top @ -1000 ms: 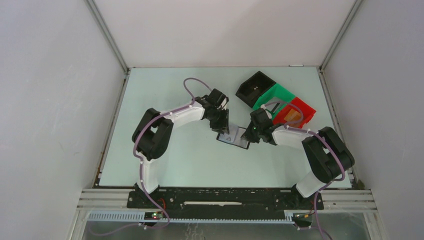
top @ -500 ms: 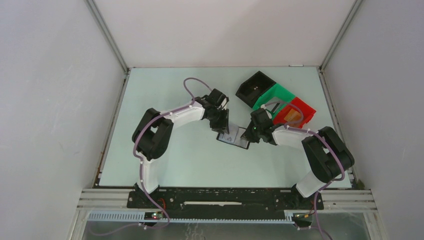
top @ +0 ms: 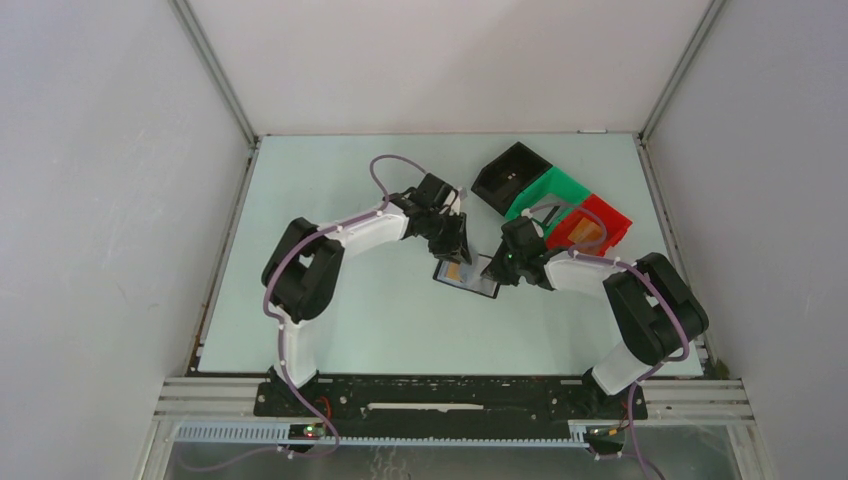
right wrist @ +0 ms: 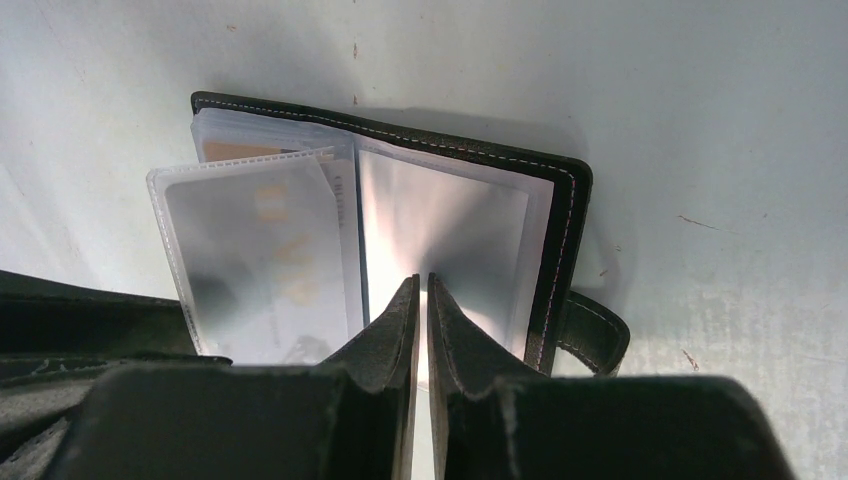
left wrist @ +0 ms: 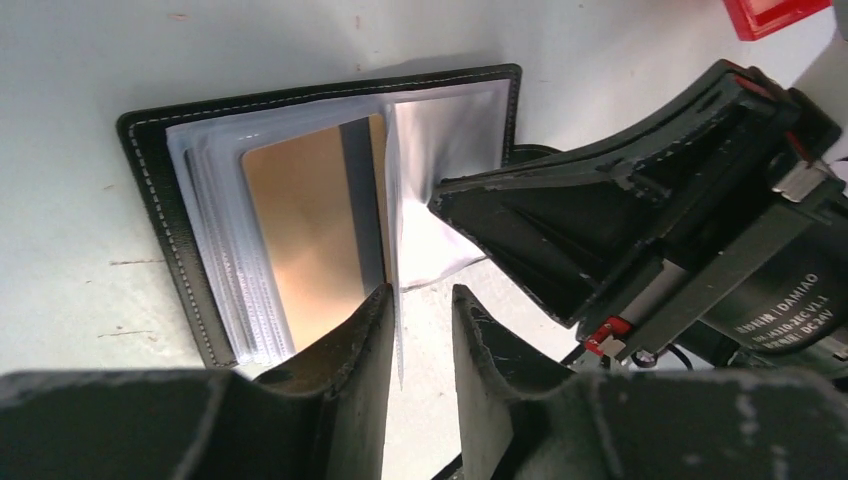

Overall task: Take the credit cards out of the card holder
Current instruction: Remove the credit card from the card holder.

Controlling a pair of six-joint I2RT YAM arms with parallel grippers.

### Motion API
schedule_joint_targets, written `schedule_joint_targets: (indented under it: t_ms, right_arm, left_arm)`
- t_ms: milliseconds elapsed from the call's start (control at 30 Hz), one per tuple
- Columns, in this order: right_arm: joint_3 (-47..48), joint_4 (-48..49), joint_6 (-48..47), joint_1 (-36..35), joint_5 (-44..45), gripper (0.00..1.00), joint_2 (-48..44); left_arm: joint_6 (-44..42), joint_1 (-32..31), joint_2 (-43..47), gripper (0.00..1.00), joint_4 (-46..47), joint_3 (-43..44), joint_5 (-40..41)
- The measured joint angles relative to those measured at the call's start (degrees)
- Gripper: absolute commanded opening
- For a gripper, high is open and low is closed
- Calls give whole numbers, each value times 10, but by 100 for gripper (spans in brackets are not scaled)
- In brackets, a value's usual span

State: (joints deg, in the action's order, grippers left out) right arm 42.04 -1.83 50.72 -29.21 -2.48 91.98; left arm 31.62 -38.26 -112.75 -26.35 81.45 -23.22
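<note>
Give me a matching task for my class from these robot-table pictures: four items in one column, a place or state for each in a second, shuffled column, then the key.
Things
1. card holder
2. black bin
3. green bin
4. red bin

Descriptions
A. middle of the row of three
B. lying open, apart from the row
C. holds an orange piece
D. rearmost end of the row

Pairs: 1-B, 2-D, 3-A, 4-C
</note>
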Motion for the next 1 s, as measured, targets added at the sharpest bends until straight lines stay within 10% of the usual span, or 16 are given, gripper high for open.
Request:
schedule_joint_targets:
  t_ms: [1000]
  right_arm:
    - [-43, -80, -67, 105, -23, 22, -206]
  left_arm:
    - [36, -12, -7, 34, 74, -7, -106]
